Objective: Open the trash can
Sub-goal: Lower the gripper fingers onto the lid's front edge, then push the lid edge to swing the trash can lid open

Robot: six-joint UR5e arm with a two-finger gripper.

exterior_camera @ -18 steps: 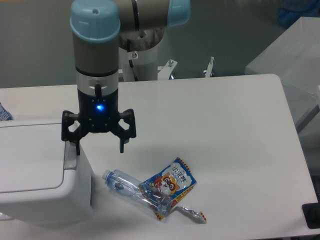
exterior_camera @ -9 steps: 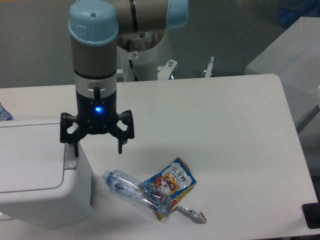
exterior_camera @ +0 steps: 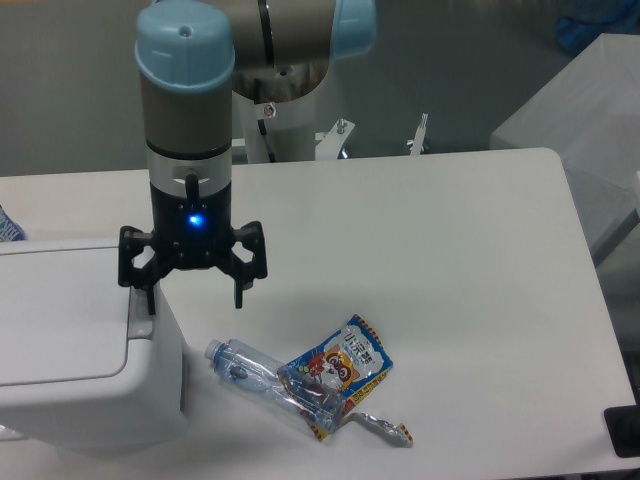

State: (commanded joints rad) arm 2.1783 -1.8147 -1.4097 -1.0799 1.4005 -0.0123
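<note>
Large boxy white plastic trash can (exterior_camera: 85, 350) w/ rounded corners sits at the near-left corner of the white table (exterior_camera: 430, 260), partly cut off by the left edge; its flat rectangular lid (exterior_camera: 60, 320) lies down flat, closed. A light-grey push tab (exterior_camera: 140, 318) sits at the lid's right edge. Black two-finger gripper (exterior_camera: 193, 298) hangs pointing down over the can's right edge, fingers spread wide apart, nothing between them: left-side fingertip (exterior_camera: 149, 300) is right over the tab, looks to be at or just touching it, can't tell contact for sure; right-side fingertip is off the can, over bare table. Blue light glows on the gripper body; grey wrist w/ light-blue cap rises above it toward the arm base at the far side. To the right of the can, near edge of table, lies a clear crushed plastic bottle (exterior_camera: 250, 375) on its side, cap end toward the can, close to but apart from it. A colourful snack pouch (exterior_camera: 345, 365) w/ cartoon print overlaps the bottle's right end. Small crumpled foil wrapper (exterior_camera: 385, 427) lies just near-right of the pouch.
</note>
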